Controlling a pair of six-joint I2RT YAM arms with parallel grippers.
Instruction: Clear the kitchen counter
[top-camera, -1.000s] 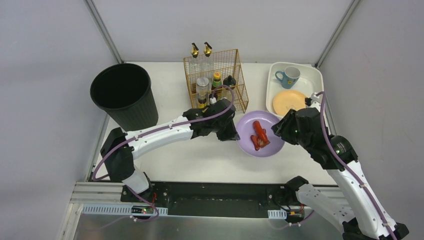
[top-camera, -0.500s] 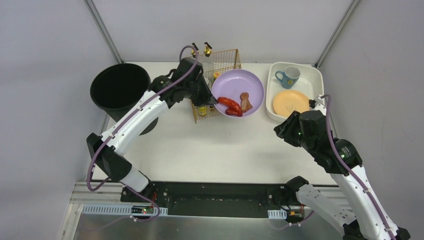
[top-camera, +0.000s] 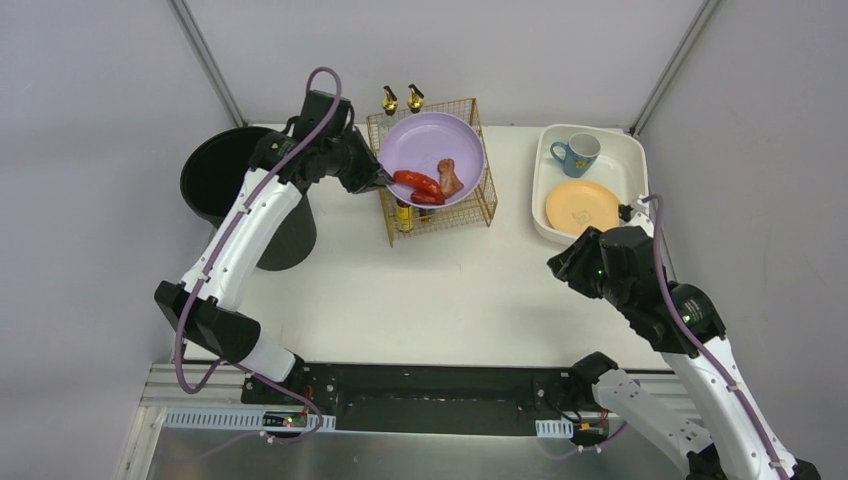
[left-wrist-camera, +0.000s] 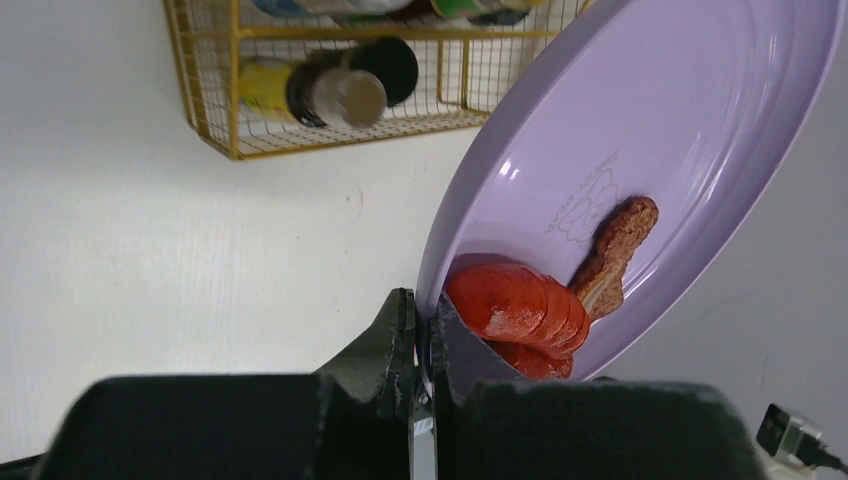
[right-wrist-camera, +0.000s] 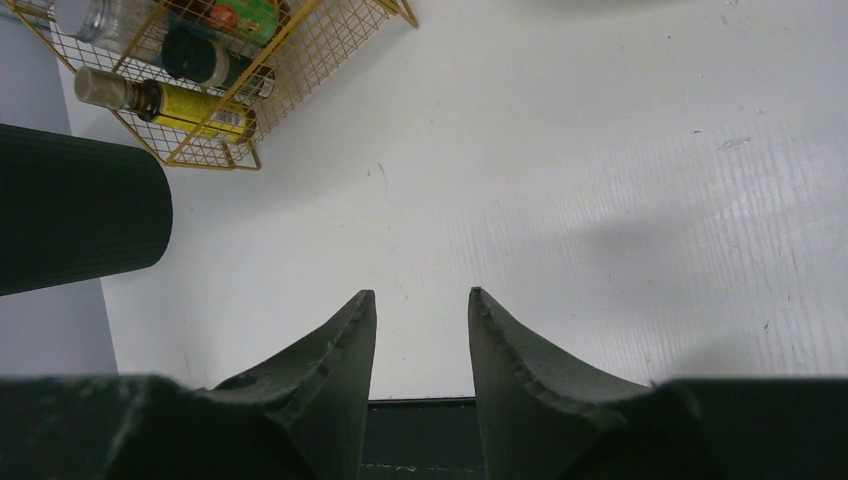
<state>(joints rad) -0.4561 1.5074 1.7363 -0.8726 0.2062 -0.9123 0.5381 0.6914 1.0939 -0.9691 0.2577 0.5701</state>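
Observation:
My left gripper is shut on the rim of a purple plate and holds it raised and tilted above the gold wire rack. In the left wrist view the jaws pinch the plate. Red sausage pieces and a brown food scrap lie on the plate near the pinched rim. My right gripper is open and empty, high over the white kitchen counter; it also shows in the top view.
A black bin stands at the back left, beside my left arm. The rack holds several bottles. A cream tub at the back right holds a blue mug and an orange plate.
My left arm lifted the purple plate off the counter and carried it back and left, over the rack towards the bin. My right gripper stayed about where it was.

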